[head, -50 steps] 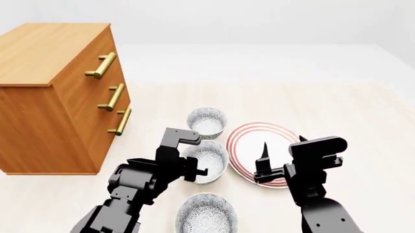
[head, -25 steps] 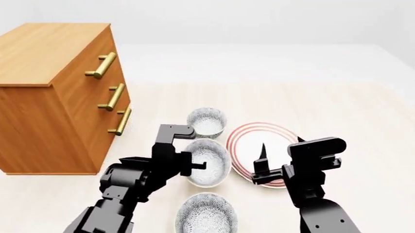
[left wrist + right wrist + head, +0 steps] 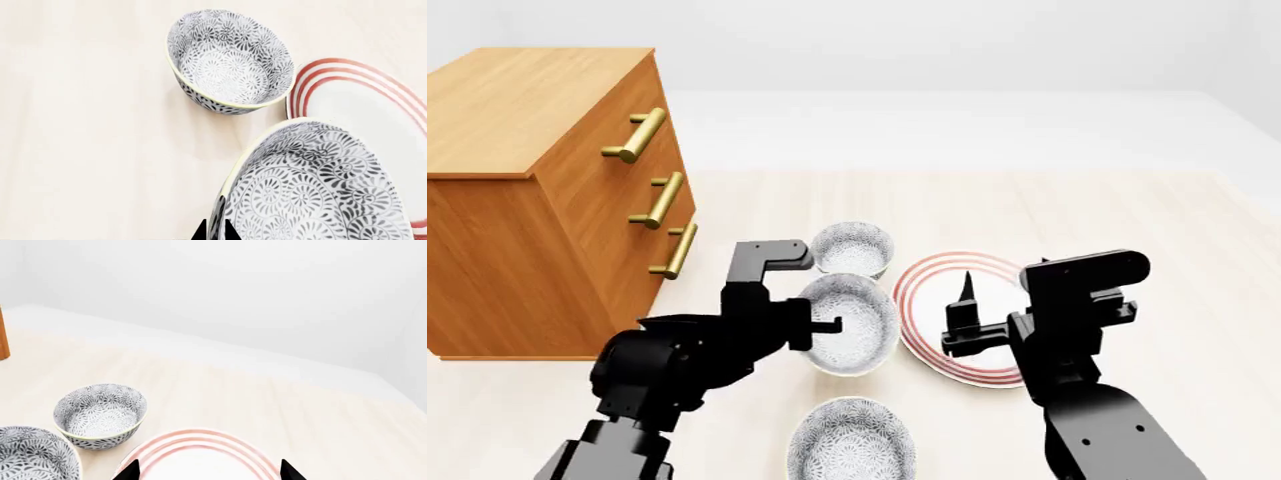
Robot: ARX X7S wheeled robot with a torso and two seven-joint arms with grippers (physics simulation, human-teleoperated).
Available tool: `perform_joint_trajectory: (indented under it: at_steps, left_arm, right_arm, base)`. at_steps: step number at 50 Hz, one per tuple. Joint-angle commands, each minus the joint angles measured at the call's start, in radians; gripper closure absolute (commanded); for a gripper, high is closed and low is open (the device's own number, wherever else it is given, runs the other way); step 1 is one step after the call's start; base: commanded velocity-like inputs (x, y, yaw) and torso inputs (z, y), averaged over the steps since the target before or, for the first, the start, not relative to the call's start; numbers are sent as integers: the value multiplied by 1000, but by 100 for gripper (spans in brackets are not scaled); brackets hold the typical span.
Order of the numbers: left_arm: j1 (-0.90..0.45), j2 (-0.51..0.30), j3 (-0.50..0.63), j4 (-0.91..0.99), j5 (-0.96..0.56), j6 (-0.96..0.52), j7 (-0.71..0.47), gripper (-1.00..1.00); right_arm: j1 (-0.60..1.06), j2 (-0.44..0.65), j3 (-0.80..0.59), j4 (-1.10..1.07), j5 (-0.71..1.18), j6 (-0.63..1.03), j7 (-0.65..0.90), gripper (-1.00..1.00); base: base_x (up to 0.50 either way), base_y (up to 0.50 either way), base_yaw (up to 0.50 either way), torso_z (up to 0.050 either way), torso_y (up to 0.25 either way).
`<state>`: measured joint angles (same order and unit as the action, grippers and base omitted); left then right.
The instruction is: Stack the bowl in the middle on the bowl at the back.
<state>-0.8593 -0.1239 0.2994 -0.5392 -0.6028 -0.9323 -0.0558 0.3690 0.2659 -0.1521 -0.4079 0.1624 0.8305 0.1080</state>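
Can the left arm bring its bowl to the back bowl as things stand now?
Probably yes. The left gripper is shut on the middle bowl's rim, and the back bowl sits just beyond it with nothing between. The plate lies beside the path.

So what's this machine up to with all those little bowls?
The robot's left gripper is shut on the rim of the middle bowl, meant to be stacked on the back bowl just beyond it. A third bowl sits nearest the robot. The right gripper hangs open over the red-ringed plate, holding nothing.
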Motion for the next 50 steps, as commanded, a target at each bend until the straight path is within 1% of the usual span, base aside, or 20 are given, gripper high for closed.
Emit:
perform_joint_trajectory:
  at_steps: [1, 8, 12, 15, 16, 18, 21, 23, 28, 31, 35, 39, 44, 50]
  left_arm:
    - [8, -35, -73, 143, -107, -111, -27, 100]
    - [19, -52, -153, 240, -194, -216, -85, 100]
    - [37, -57, -226, 350, -272, -301, -152, 100]
    - [54, -59, -283, 454, -342, -372, -205, 100]
    - [60, -60, -297, 487, -362, -389, -217, 100]
    - [74, -58, -332, 541, -405, -434, -255, 100]
    - [94, -54, -376, 599, -461, -489, -305, 100]
    - [107, -55, -394, 628, -488, -512, -327, 100]
    - [147, -67, -424, 707, -549, -560, -374, 100]
    - [171, -73, -448, 754, -600, -593, -406, 100]
    - [207, -87, -485, 808, -711, -625, -474, 100]
    - [242, -117, -493, 851, -846, -623, -552, 100]
    - [272, -149, -493, 880, -962, -605, -615, 100]
    - [310, -172, -480, 905, -1009, -583, -626, 100]
  right_arm:
    - [51, -19, 4, -156, 27, 209, 37, -100]
    - [127, -54, 8, -284, 51, 417, 74, -100]
    - [185, -83, 14, -353, 65, 550, 94, -100]
    - [246, -114, 23, -422, 78, 686, 111, -100]
    - [154, -67, 30, -353, 67, 536, 81, -100]
    - [-17, 3, 42, -119, 27, 236, 10, -100]
    - [-94, 25, 54, 121, 0, -202, -41, -100]
    - [-105, 28, 59, 190, -5, -281, -52, -100]
    - [-118, 28, 68, 254, -10, -359, -54, -100]
    - [-122, 26, 68, 258, -13, -369, -48, -100]
    - [-126, 24, 67, 246, -16, -363, -38, -100]
    - [-129, 25, 66, 221, -17, -345, -28, -100]
    - [-130, 25, 69, 205, -14, -334, -20, -100]
    - [-128, 25, 68, 196, -12, -321, -14, -100]
  base:
    - [0, 0, 0, 0, 0]
    - [0, 0, 0, 0, 0]
    - [0, 0, 0, 0, 0]
    - [0, 0, 0, 0, 0]
    - [0, 0, 0, 0, 0]
    - [0, 0, 0, 0, 0]
    - [0, 0, 0, 0, 0]
    - [0, 0, 0, 0, 0]
    - [0, 0, 0, 0, 0]
    - [0, 0, 0, 0, 0]
    - [0, 0, 0, 0, 0]
    - [0, 0, 0, 0, 0]
    - [0, 0, 0, 0, 0]
    - [0, 0, 0, 0, 0]
